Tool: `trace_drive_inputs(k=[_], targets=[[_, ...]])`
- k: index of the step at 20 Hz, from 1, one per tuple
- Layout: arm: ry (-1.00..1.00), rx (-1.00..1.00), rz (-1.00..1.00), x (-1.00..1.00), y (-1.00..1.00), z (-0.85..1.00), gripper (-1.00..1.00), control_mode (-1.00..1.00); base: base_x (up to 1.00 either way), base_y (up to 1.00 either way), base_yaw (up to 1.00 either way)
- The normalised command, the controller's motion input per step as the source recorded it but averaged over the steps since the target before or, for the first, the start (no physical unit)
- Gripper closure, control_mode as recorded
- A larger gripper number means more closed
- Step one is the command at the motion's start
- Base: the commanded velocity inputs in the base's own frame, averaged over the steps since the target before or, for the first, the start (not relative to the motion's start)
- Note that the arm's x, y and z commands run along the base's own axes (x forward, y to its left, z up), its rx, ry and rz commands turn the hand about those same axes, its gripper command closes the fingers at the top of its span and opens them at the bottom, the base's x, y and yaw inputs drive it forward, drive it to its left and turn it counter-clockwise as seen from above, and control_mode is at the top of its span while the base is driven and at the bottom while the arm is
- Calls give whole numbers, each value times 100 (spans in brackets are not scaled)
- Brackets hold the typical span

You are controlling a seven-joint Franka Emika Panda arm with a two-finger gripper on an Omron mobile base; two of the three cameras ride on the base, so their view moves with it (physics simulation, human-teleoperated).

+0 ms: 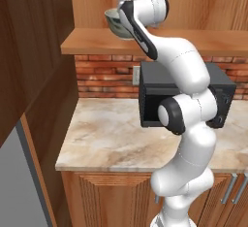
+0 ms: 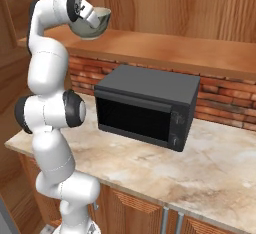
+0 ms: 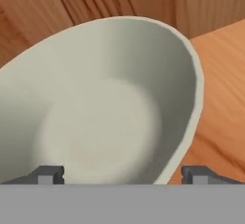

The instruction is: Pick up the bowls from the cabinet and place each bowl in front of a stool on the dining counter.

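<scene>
Reached high toward the left end of the cabinet [image 2: 165,45] shelf — arm stretched up because the bowl [image 2: 95,24] sits up there, above the microwave [image 2: 145,105]. Bowl tilted, near the shelf's front edge, cream inside turned toward the hand. Pincer [image 3: 122,174] spread wide, one tip either side of the rim, apparently not yet clamped — lined up for a grasp. Below: marbled counter [image 1: 111,138], brick backsplash, warm wood-panelled kitchen.
</scene>
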Motion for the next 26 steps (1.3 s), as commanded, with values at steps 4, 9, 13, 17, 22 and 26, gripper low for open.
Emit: trace_drive_inputs(k=[4, 9, 13, 17, 22, 26], targets=[[5, 0, -7, 2, 5, -37, 100, -100, 0, 0, 0], [0, 0, 0, 0, 0, 0, 100, -100, 0, 0, 0], [-4, 0, 0, -37, 0, -16, 100, -100, 0, 0, 0], [-6, 0, -2, -100, -11, -9, 100, -100, 0, 0, 0], [0, 0, 0, -100, -16, -1, 100, -100, 0, 0, 0], [-7, 0, 0, -100, -32, 0, 100, -100, 0, 0, 0]])
